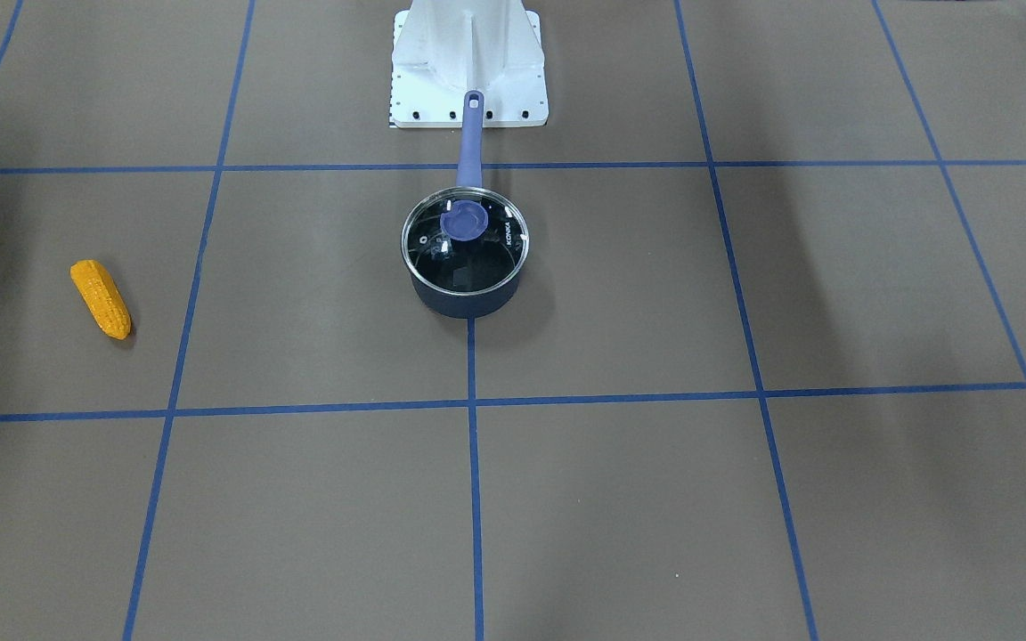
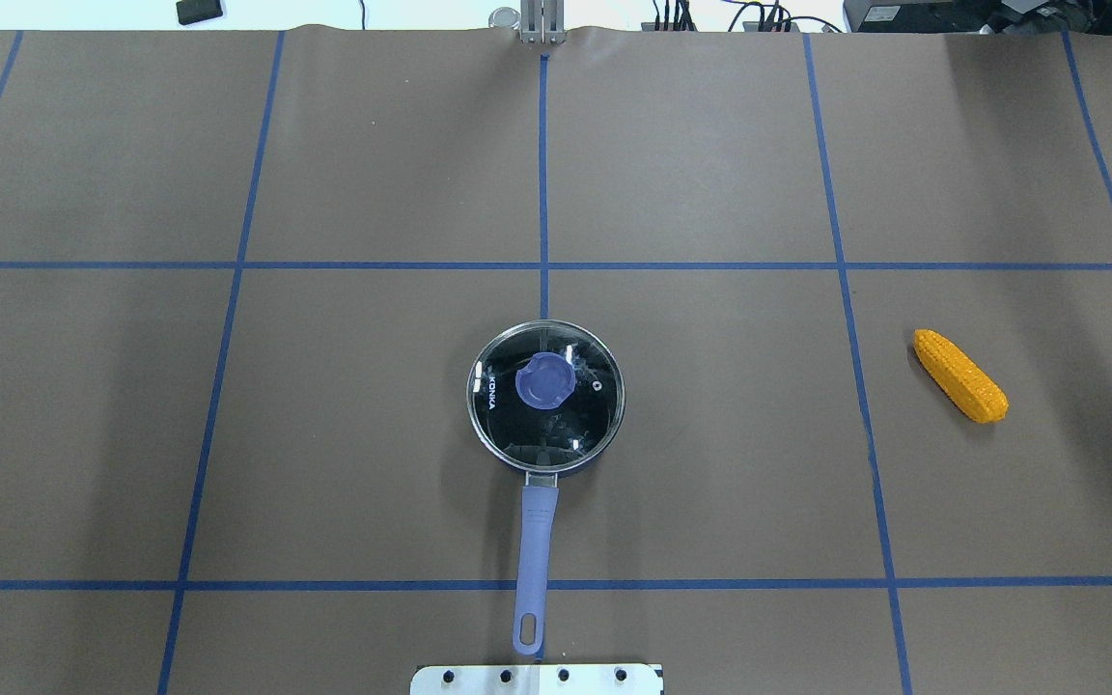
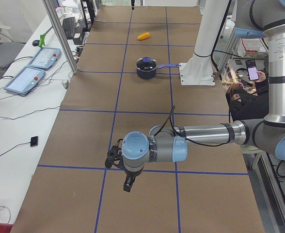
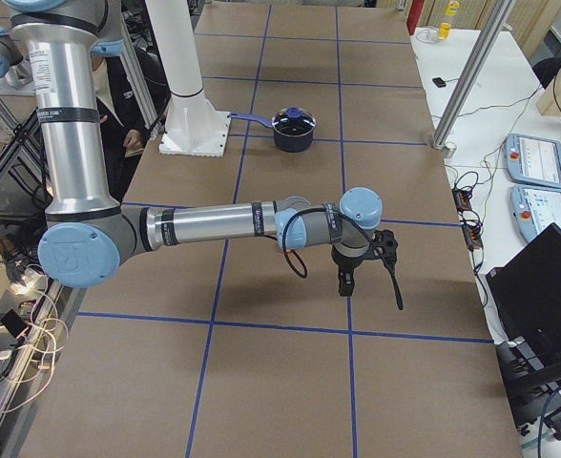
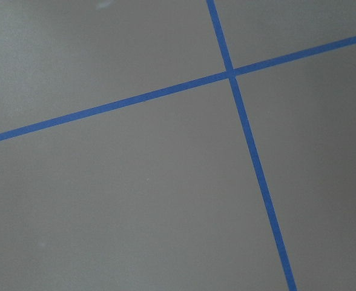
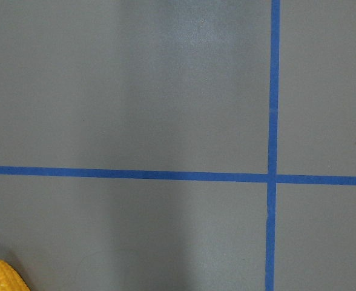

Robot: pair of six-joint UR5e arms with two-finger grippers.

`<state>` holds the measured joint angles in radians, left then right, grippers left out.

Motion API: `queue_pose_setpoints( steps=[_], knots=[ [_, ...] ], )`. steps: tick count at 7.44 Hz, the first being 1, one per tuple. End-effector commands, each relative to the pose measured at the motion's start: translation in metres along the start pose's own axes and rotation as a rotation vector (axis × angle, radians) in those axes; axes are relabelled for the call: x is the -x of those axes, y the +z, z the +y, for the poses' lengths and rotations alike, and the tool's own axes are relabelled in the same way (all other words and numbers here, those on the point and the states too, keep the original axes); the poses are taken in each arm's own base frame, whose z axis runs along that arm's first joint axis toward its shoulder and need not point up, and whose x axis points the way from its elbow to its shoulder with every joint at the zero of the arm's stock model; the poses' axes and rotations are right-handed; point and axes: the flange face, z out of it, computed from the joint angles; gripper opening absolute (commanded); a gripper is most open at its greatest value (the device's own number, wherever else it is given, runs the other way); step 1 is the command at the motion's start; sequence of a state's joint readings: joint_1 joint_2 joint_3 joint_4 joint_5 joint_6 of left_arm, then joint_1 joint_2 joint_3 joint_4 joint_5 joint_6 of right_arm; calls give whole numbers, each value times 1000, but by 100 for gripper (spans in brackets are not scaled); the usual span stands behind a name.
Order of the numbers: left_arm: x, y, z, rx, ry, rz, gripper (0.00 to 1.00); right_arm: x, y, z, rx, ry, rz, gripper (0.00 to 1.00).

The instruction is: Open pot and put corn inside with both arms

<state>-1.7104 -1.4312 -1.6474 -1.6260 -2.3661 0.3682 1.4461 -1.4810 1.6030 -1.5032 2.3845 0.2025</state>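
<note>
The pot (image 1: 467,303) stands at the table's middle, its glass lid (image 1: 466,236) with a purple knob shut on it and its long purple handle (image 1: 470,142) pointing at the robot's base. It also shows in the overhead view (image 2: 535,541). The corn (image 1: 101,298) lies flat on the robot's right side (image 2: 959,375); its tip shows at the bottom left corner of the right wrist view (image 6: 1,276). The left gripper (image 3: 126,180) hangs far from the pot over the table's left end. The right gripper (image 4: 342,271) hangs over the right end. I cannot tell whether either is open or shut.
The white base mount (image 1: 468,62) stands just behind the pot's handle. Blue tape lines (image 2: 543,183) grid the brown table. Teach pendants (image 3: 36,65) and cables lie on the white bench beyond the far edge. A seated person (image 3: 249,82) is behind the robot.
</note>
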Motion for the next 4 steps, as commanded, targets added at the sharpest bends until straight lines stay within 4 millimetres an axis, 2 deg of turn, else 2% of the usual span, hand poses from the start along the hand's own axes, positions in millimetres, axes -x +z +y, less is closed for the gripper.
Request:
queue_pose_setpoints(
  steps=[1,3,4],
  knots=[
    [0,-1,-1,-2,-1,0,98,3,-3,-3,-6,-6,-2,100],
    [-4,-4,-3,-8,6,-2,98,14,-10,-6,-17,-19,-29,100],
    [-12,-14,-9,-24,20,-10,98,17,-13,-2,-22,-15,-37,100]
  ],
)
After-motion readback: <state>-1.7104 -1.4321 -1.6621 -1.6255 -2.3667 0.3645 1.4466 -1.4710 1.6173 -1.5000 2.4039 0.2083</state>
